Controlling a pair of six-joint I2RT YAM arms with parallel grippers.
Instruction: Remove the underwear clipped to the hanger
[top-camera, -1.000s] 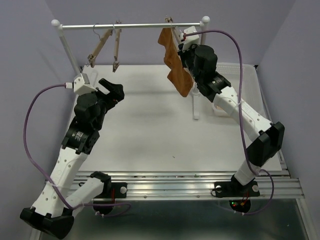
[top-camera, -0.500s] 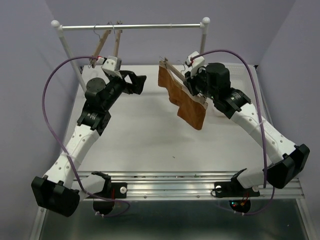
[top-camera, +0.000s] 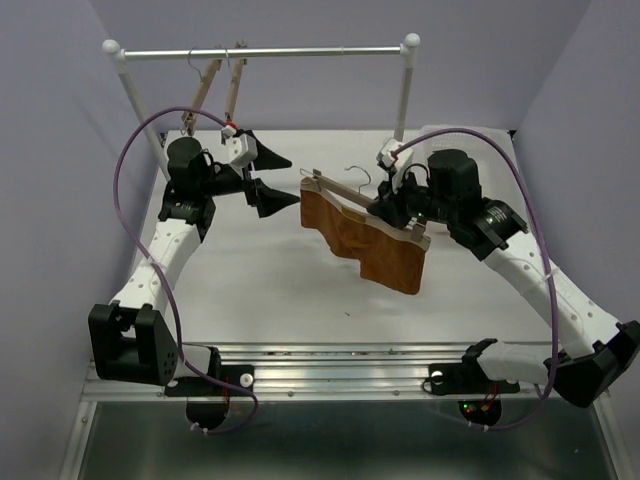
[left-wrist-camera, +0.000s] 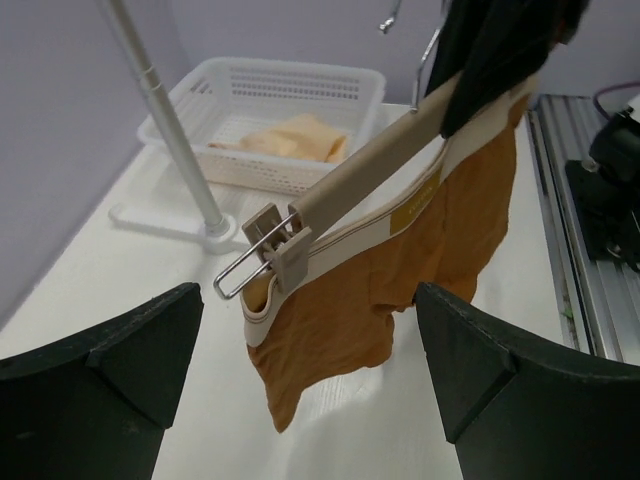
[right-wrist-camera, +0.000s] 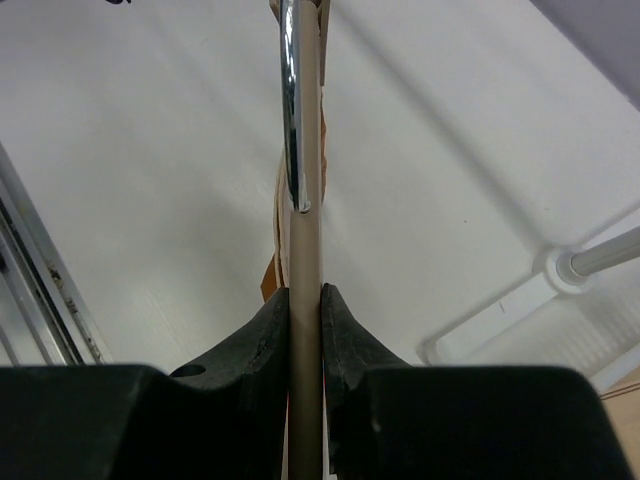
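The hanger, a light-wood bar with a wire hook, hangs tilted over the middle of the table. The rust-brown underwear is clipped under it. My right gripper is shut on the bar near the hook; in the right wrist view the fingers pinch the bar. My left gripper is open, just left of the hanger's left end and apart from it. In the left wrist view the underwear and the end clip lie ahead between the spread fingers.
A clothes rail spans the back, with two bare wooden hangers at its left. Its right post stands behind the hanger. A white basket holding a pale beige cloth sits at the back right.
My right gripper has carried the hanger and underwear off the rail, down and toward the front over the table. My left arm has swung right to the hanger's left end.
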